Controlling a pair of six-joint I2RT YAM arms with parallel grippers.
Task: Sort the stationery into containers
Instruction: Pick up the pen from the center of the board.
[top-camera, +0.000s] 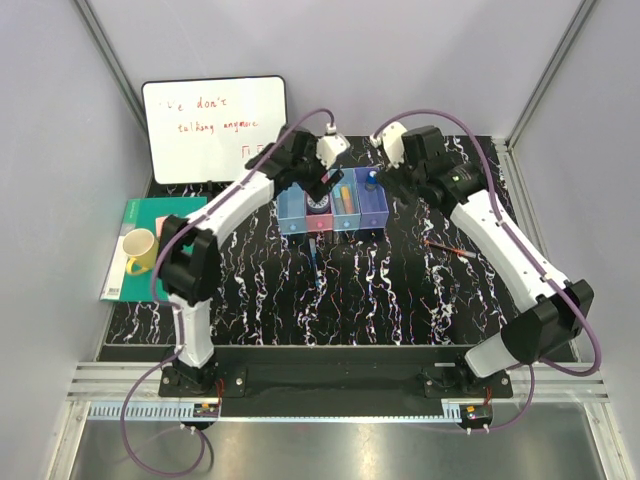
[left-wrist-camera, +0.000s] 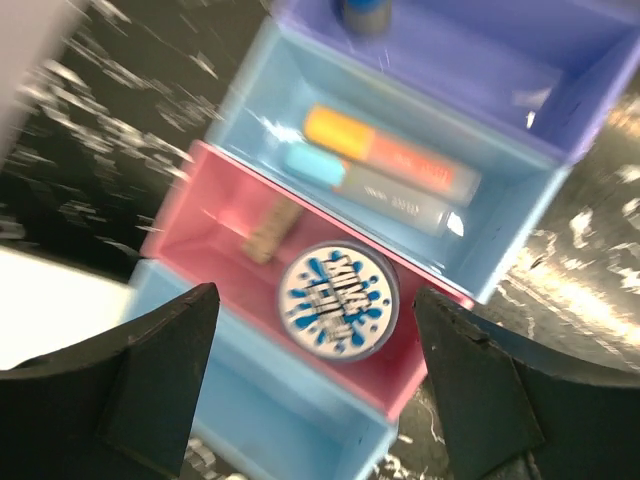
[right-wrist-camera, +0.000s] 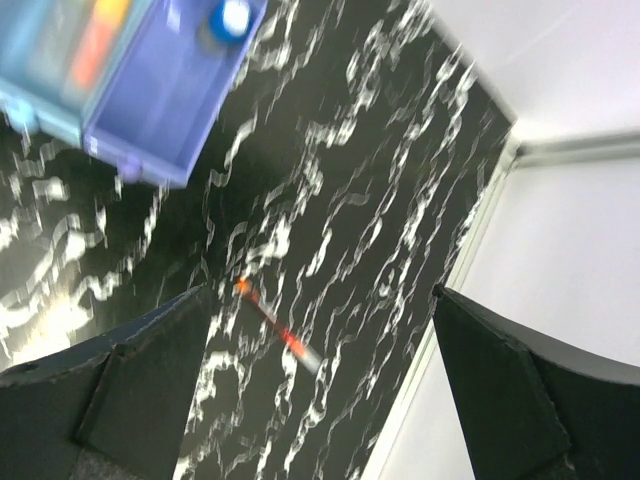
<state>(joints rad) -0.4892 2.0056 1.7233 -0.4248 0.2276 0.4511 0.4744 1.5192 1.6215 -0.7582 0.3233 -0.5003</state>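
The containers (top-camera: 335, 212), four joined bins, stand at the middle back of the table. In the left wrist view the white-blue tape roll (left-wrist-camera: 338, 300) lies in the pink bin (left-wrist-camera: 190, 225) beside a small cork-coloured piece (left-wrist-camera: 268, 232). My left gripper (left-wrist-camera: 315, 295) hangs open above the roll, its fingers apart from it. The light blue bin (left-wrist-camera: 505, 235) holds an orange marker (left-wrist-camera: 390, 150) and a blue-capped grey one (left-wrist-camera: 370, 188). A blue-capped cylinder (right-wrist-camera: 230, 18) stands in the purple bin (right-wrist-camera: 165, 100). My right gripper (right-wrist-camera: 322, 292) is open above an orange pen (right-wrist-camera: 278, 325) on the table. A blue pen (top-camera: 316, 262) lies in front of the bins.
A whiteboard (top-camera: 213, 128) leans at the back left. A green notebook (top-camera: 165, 215) with a yellow mug (top-camera: 139, 250) on it lies at the left edge. White walls close in the black marbled table (top-camera: 380, 300) on three sides.
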